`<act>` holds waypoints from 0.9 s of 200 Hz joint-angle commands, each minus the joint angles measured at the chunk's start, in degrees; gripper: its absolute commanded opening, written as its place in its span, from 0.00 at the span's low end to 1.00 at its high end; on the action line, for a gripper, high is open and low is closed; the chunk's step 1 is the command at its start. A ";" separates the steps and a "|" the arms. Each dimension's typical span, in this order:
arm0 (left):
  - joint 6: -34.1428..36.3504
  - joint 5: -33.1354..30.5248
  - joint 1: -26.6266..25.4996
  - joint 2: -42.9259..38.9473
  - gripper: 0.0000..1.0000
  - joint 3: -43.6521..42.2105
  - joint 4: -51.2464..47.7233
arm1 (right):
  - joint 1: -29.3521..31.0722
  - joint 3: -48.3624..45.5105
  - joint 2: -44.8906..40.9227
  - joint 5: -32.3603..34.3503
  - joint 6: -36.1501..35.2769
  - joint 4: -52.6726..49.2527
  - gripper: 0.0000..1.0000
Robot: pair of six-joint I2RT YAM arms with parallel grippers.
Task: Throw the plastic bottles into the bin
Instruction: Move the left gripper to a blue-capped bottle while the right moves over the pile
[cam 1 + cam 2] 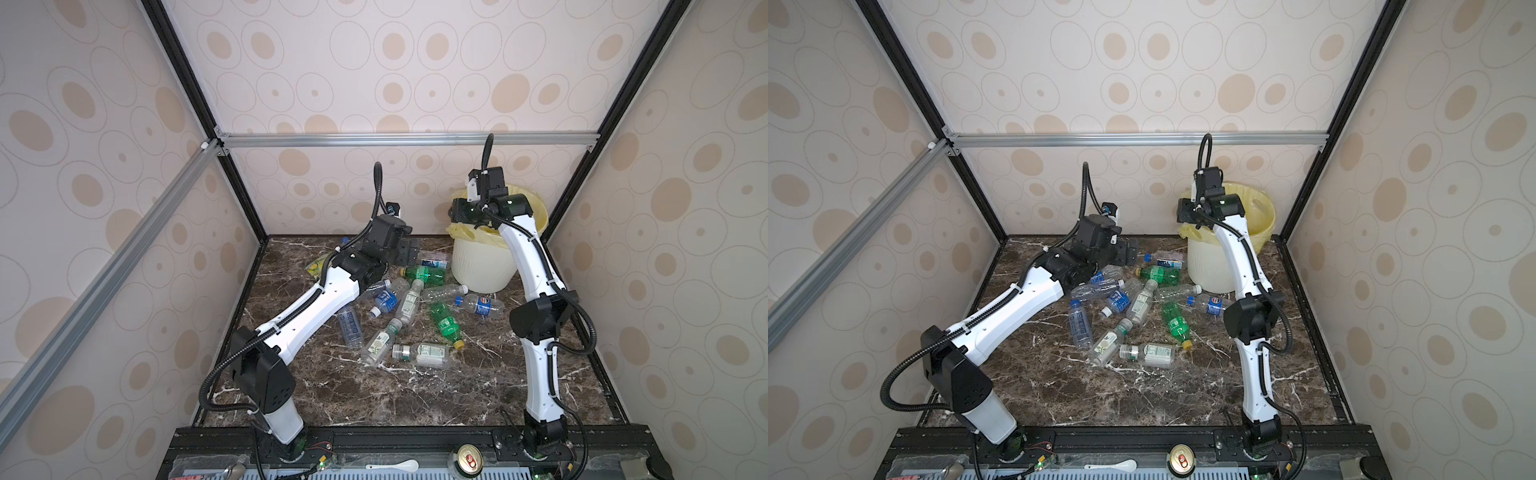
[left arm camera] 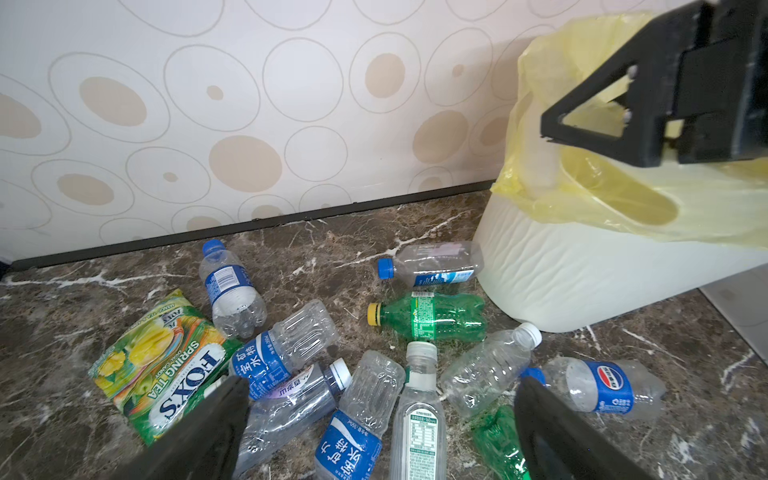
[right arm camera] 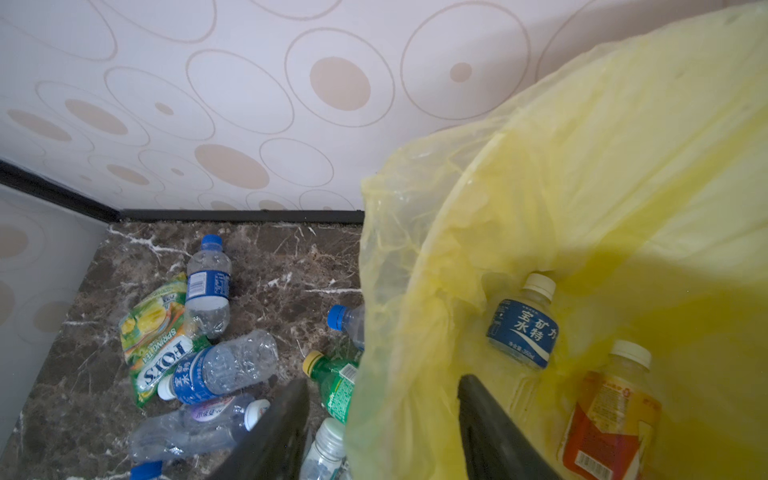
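Observation:
Several plastic bottles (image 1: 409, 303) lie in a heap on the dark marble floor, among them a green one (image 2: 432, 318) and a clear one with a blue label (image 2: 357, 440). My left gripper (image 2: 380, 388) hangs open just above the heap, nothing between its fingers; in both top views it sits at the heap's back edge (image 1: 409, 253) (image 1: 1127, 251). The bin (image 1: 482, 270), white with a yellow bag (image 3: 582, 166), stands at the back right. My right gripper (image 3: 384, 382) is open and empty over the bin's left rim (image 1: 457, 212). Inside lie a blue-labelled bottle (image 3: 523, 328) and an orange-red one (image 3: 611, 411).
A yellow-green FOXS packet (image 2: 166, 365) lies flat at the heap's far-left edge. A metal can (image 1: 468, 459) and a white spoon (image 1: 395, 465) rest on the front rail. Patterned walls (image 1: 395, 191) close in the back and both sides.

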 commanded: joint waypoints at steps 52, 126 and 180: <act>-11.46 -4.41 5.67 6.96 0.99 11.76 -12.53 | 1.30 0.17 -8.13 0.83 -2.55 -0.11 0.99; -23.41 2.27 16.43 20.83 0.99 24.79 -19.80 | 9.67 -3.24 -10.80 1.47 -4.25 -1.10 1.00; -22.62 9.71 23.91 29.87 0.99 29.12 -15.94 | 18.52 -9.95 -9.57 3.99 -3.14 0.75 1.00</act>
